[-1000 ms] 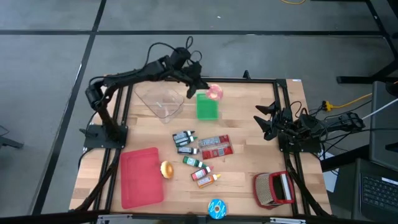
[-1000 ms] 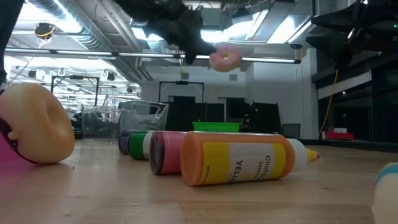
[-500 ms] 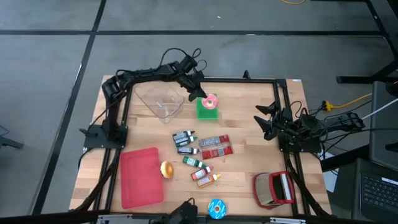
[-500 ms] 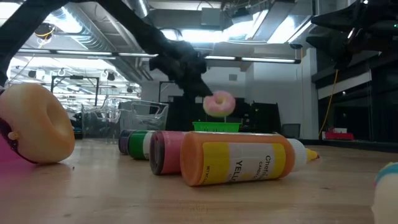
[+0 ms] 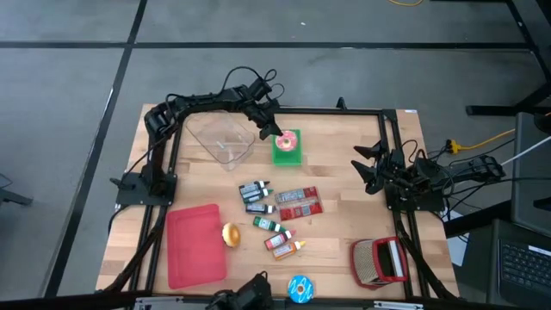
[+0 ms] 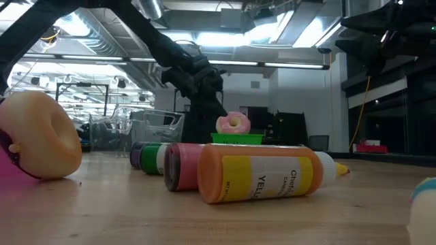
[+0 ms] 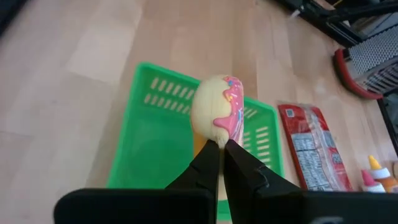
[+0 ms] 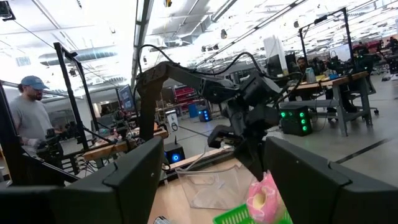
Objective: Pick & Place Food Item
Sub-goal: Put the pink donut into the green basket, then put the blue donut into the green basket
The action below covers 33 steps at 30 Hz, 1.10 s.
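Note:
A pink-frosted donut point(image 5: 286, 140) hangs just over the green basket point(image 5: 290, 156) at the table's far middle, with my left gripper point(image 5: 277, 132) shut on it. In the low view the donut point(image 6: 233, 123) sits right at the basket's rim point(image 6: 237, 138); whether they touch I cannot tell. The left wrist view shows the donut point(image 7: 217, 114) edge-on above the basket floor point(image 7: 155, 146). My right gripper point(image 5: 362, 167) waits open at the table's right edge, with nothing between its fingers point(image 8: 134, 177). My left gripper pinches the donut's near rim point(image 7: 221, 140) between its two fingertips point(image 7: 208, 163), one on the plain side and one on the frosted side. The fingers slant down from the table's far left. The donut stands on edge beyond the fingertips, above the basket.
A clear plastic container point(image 5: 224, 138) stands left of the basket. Nearer lie several bottles point(image 5: 267, 220), a red packet point(image 5: 297, 202), a red tray point(image 5: 196, 243) with a plain donut point(image 5: 231, 233) beside it, a red grater point(image 5: 379, 261) and a blue round item point(image 5: 301, 288). A person point(image 8: 25, 121) stands beyond the table.
My left gripper has come down and a little toward the table's near-left, carrying the donut from high above the basket's far side to just over the basket. It has stayed shut on the donut, and the descent slowed in the last half second.

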Motion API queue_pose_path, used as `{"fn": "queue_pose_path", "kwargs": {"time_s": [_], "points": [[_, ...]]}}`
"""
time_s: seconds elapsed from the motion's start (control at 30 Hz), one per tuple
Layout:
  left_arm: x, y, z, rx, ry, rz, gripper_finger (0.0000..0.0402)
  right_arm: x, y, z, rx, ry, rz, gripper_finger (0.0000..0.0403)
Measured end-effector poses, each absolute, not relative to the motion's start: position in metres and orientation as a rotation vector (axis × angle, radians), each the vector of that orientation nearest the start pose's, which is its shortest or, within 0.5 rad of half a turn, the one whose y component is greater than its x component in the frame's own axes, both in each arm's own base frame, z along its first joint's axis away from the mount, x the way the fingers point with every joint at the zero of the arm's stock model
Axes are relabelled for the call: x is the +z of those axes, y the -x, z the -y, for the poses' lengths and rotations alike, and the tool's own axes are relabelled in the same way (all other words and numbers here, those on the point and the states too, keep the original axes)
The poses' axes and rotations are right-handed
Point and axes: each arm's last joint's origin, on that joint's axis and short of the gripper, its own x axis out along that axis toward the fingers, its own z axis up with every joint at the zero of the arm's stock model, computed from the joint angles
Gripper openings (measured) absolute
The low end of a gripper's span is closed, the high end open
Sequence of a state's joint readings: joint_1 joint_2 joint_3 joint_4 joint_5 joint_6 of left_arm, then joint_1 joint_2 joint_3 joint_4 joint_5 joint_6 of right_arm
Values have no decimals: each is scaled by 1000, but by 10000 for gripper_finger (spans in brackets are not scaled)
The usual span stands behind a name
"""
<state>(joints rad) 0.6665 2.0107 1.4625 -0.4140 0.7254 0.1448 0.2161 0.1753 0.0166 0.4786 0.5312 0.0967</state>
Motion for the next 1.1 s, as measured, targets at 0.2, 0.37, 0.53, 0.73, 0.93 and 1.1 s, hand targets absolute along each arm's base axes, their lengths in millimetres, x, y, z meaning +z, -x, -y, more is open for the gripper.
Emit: {"fn": "queue_pose_path", "kwargs": {"time_s": [0.2, 0.37, 0.53, 0.73, 0.93, 1.1], "points": [[181, -349, -241, -125, 505, -768, 8, 199, -100, -7, -298, -213, 314, 283], [169, -350, -241, -127, 533, -805, 10, 199, -100, -7, -298, -213, 314, 283], [168, -352, -239, -140, 533, -804, 35, 199, -100, -7, -297, -214, 314, 283], [168, -354, -237, -121, 518, -816, 94, 199, -100, -7, -298, -213, 314, 283], [172, -356, -240, -65, 463, -803, 156, 199, -100, -7, -297, -214, 314, 283], [185, -358, -241, -5, 353, -766, 185, 199, -100, -7, -297, -213, 314, 283]]}}
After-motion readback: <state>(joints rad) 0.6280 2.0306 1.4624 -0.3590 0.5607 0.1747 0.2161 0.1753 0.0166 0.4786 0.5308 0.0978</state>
